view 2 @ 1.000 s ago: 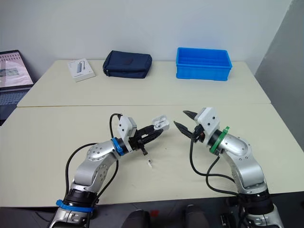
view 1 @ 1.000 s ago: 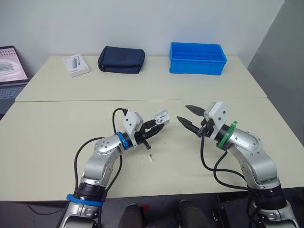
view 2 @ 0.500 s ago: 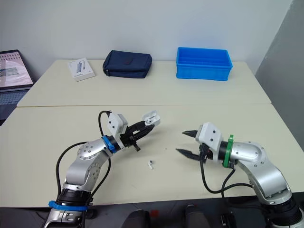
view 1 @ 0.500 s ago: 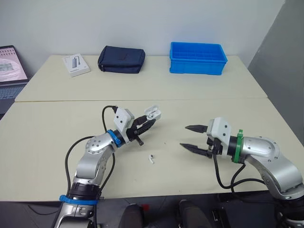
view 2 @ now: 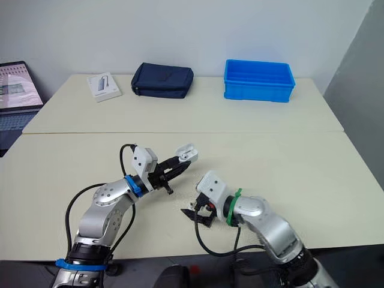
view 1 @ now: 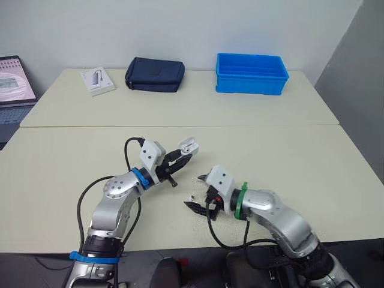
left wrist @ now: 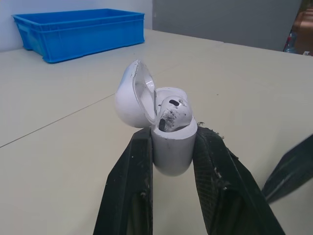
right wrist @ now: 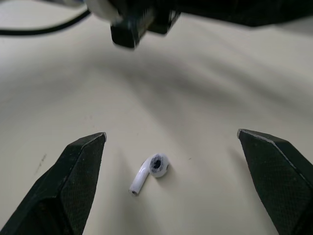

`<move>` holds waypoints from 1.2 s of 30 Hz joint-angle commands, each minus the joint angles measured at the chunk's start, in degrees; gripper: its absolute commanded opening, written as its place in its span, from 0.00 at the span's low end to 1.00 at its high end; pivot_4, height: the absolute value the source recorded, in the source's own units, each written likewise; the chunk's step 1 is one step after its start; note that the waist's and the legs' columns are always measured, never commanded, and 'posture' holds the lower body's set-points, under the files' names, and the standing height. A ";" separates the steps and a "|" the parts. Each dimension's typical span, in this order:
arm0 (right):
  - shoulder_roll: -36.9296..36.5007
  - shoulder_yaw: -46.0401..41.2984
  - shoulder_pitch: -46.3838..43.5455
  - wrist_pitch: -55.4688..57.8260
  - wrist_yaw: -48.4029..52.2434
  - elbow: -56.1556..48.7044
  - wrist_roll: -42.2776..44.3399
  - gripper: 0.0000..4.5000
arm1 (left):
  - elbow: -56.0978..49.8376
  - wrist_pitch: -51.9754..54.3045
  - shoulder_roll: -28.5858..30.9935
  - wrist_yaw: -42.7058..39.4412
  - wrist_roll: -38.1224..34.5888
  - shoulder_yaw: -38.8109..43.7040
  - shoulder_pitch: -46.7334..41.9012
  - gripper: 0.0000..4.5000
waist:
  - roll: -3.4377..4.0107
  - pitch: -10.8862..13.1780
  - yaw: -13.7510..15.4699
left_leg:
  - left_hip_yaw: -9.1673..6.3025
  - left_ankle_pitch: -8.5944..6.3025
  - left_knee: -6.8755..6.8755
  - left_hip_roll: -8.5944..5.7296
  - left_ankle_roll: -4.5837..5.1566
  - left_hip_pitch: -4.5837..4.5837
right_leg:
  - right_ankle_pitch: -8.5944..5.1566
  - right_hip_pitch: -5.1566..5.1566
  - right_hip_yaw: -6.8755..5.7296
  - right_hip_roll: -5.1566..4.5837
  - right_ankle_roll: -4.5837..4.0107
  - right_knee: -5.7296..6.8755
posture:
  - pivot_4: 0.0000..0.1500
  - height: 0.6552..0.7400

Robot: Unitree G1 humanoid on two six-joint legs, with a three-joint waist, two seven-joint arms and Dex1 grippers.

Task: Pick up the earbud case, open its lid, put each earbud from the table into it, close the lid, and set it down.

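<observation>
- The earbud case (view 1: 188, 145), lid (left wrist: 132, 93) swung open with one earbud (left wrist: 172, 108) seated inside, was pinched above the table (view 1: 288, 156) by the left gripper (left wrist: 173, 137).
- The loose earbud (right wrist: 150, 171) lay on the table at the case's 6 o'clock, untouched, between the widely spread fingers of the right gripper (right wrist: 171, 136).

Near table (view 1: 48, 180): lone earbud (right wrist: 152, 170); far table (view 1: 198, 108): white box (view 1: 96, 81), dark pouch (view 1: 154, 74), blue bin (view 1: 251, 73).
</observation>
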 commanded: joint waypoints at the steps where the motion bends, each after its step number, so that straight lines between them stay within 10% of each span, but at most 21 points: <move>1: 1.28 0.68 0.27 -3.22 -1.60 1.77 -2.24 1.00 | -2.66 -0.13 0.47 -0.36 -1.03 0.14 -0.55 0.17 | 0.00 0.00 -0.01 | 0.01 0.00 0.00 0.00 0.00 -0.02 | 0.00 -0.01 0.01 0.00 0.00 0.00 | 1.00 0.95; 8: 1.82 2.85 2.61 -6.27 -1.89 5.24 -5.56 0.87 | -3.15 0.05 0.51 -0.16 -1.07 0.18 -0.29 0.17 | -0.01 -0.01 -0.06 | 0.00 0.00 -0.05 0.02 0.00 0.04 | 0.00 -0.02 0.00 0.02 0.00 0.04 | 1.00 0.95; 19: 0.99 2.84 0.97 -6.69 0.65 6.34 -6.60 0.05 | -3.67 0.04 0.28 -0.09 -0.97 0.03 0.24 0.17 | -0.02 -0.02 -0.06 | -0.01 0.01 -0.06 0.02 0.00 0.10 | 0.00 0.00 0.01 0.02 0.00 0.08 | 1.00 0.95; 36: -35.36 -23.58 15.60 -41.84 29.78 9.08 3.62 0.05 | -4.69 0.47 -0.38 -0.05 -1.09 -0.68 1.07 0.17 | -0.06 -0.02 0.13 | 0.05 -0.03 -0.20 -0.04 0.05 -0.18 | 0.07 0.07 -0.04 -0.07 0.19 -0.64 | 1.00 0.95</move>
